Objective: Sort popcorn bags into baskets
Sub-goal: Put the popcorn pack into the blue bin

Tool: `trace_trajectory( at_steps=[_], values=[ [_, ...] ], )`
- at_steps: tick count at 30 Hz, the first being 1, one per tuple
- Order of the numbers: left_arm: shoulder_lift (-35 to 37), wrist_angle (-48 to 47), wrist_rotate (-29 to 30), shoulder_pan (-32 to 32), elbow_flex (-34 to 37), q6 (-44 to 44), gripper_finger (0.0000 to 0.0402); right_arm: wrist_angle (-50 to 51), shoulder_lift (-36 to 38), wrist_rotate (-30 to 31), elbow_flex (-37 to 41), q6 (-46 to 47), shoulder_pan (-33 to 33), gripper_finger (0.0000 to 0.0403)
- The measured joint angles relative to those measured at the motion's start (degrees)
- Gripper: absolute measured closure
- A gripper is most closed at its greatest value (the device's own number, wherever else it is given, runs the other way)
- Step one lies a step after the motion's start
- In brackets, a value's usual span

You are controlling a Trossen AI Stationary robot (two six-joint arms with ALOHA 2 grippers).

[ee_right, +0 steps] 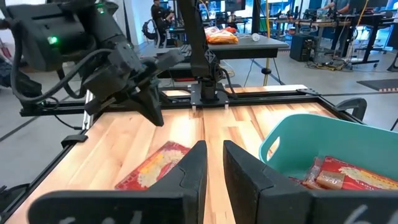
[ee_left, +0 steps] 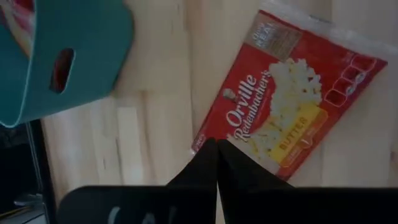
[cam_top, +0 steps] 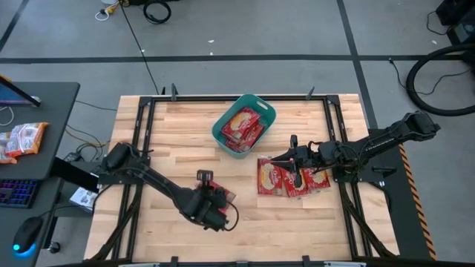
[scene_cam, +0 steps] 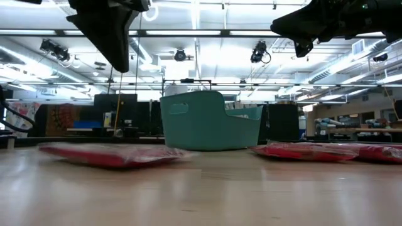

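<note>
Fingers pressed together and empty, left gripper (cam_top: 205, 178) hovers over a lone popcorn bag (ee_left: 292, 99) mid-bench, needing to open before grasping.

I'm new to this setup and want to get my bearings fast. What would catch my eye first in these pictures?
The teal basket at the table's far middle, already holding several red popcorn bags. Beside it, nearer the right arm, more bags lie flat in a cluster with the right tool hovering over them, fingers slightly apart. One lone bag lies under the left tool, whose fingers are shut.
</note>
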State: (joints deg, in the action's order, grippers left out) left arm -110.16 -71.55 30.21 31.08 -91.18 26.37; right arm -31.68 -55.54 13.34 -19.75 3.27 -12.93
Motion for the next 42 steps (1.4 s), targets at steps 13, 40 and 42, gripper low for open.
trace_trajectory(
  at_steps=[13,40,42],
  values=[
    [-0.8,11.3,-10.5,1.4,6.5,-1.4,0.0294,0.2,0.0,0.0,0.0,0.0,0.0,0.0344],
    [-8.4,17.1,-4.4,5.1,11.0,-4.9,0.0211,0.0,0.0,0.0,0.0,0.2,0.0,0.0344],
    [-8.4,17.1,-3.8,5.1,11.0,-5.0,0.0218,0.0,0.0,0.0,0.0,0.2,0.0,0.0344]
  ],
)
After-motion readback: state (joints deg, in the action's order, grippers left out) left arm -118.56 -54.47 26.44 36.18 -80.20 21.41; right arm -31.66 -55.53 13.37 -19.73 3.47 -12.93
